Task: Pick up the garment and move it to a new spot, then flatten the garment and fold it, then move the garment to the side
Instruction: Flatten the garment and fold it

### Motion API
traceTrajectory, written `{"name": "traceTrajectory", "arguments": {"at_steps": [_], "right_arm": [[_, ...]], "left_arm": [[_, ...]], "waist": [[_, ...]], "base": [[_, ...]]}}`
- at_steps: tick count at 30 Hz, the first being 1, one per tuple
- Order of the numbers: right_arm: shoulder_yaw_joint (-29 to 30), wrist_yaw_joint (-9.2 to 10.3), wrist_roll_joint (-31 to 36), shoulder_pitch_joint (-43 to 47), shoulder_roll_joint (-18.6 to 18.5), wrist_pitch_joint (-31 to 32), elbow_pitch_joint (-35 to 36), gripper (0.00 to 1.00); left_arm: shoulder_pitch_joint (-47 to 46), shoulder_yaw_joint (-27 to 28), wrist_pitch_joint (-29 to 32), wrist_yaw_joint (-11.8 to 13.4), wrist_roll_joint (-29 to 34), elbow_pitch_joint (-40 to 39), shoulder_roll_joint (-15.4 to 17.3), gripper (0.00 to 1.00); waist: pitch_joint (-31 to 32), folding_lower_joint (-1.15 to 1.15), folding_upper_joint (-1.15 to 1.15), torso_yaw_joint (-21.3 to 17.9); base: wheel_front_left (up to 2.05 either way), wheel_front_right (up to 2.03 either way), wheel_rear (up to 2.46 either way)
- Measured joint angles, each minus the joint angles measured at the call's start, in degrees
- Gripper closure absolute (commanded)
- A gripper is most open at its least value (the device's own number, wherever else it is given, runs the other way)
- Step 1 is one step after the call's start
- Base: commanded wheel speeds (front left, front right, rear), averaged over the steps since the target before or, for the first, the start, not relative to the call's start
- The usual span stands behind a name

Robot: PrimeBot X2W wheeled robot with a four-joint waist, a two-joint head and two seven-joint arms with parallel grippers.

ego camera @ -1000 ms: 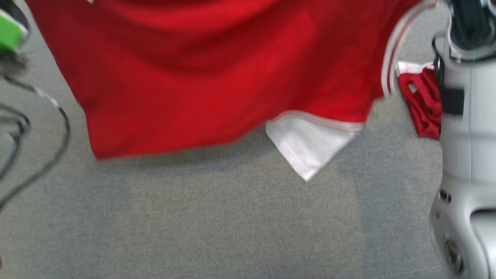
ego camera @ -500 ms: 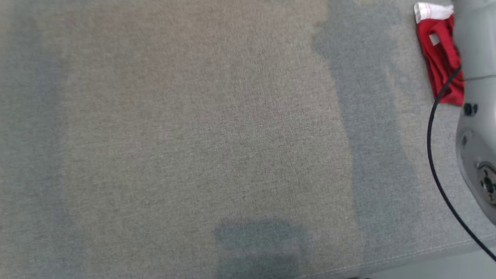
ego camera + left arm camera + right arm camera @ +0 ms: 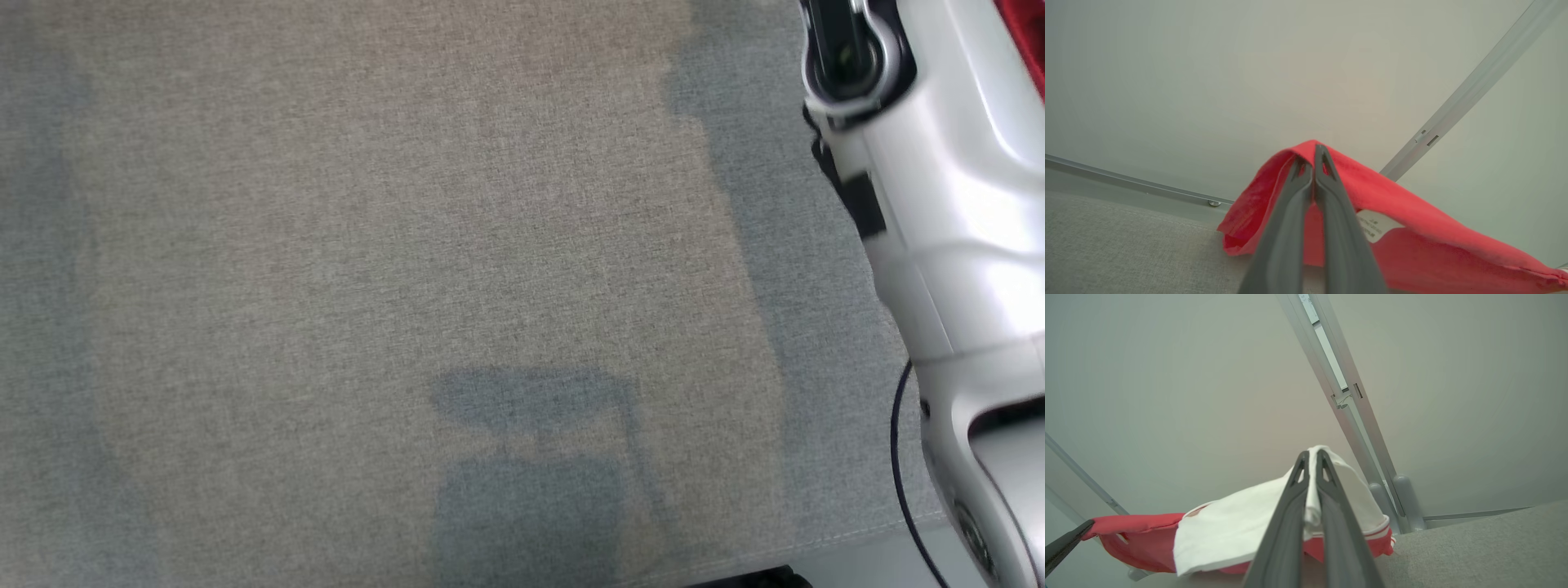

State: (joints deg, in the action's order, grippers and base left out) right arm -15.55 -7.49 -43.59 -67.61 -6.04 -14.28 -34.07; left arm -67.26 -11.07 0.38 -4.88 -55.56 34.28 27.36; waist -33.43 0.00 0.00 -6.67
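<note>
My left jaws pinch the red garment tight; my right jaws pinch its white part. Its long axis runs sideways between both arms, over the tabletop.

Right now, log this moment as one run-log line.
state: garment held aloft | left gripper: shut on red edge | right gripper: shut on white part | below: grey fabric surface
</note>
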Motion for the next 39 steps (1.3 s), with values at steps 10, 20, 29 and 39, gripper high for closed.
{"name": "traceTrajectory", "arguments": {"at_steps": [10, 20, 29, 39], "right_arm": [[1.5, 0.0, -6.1, 24.1, -4.3, 3.8, 15.7, 1.0], [5.5, 0.01, -7.2, 51.9, -3.9, 8.9, 27.0, 1.0], [7.5, 0.01, -6.1, 67.4, -1.7, 16.9, 36.9, 1.0], [12.0, 0.01, -4.2, 77.3, 0.7, 24.9, 45.1, 1.0]], "left_arm": [[19.1, -0.8, 0.0, -1.8, -5.2, -9.6, -1.0, 1.0], [46.8, -4.8, -3.5, -0.1, -5.2, -19.8, -3.7, 1.0], [63.3, -5.8, -7.0, 1.8, -5.4, -23.4, -4.8, 1.0], [74.6, -5.5, -9.6, 4.2, -5.6, -28.0, -4.5, 1.0]], "waist": [[5.8, -0.01, 0.0, 2.3], [15.3, -0.01, 0.0, 4.4], [24.1, -0.01, 0.0, 4.5], [31.2, -0.01, 0.0, 2.0]], "base": [[0.0, 0.0, 0.0], [0.0, 0.0, 0.0], [0.0, 0.0, 0.0], [0.0, 0.0, 0.0]]}}
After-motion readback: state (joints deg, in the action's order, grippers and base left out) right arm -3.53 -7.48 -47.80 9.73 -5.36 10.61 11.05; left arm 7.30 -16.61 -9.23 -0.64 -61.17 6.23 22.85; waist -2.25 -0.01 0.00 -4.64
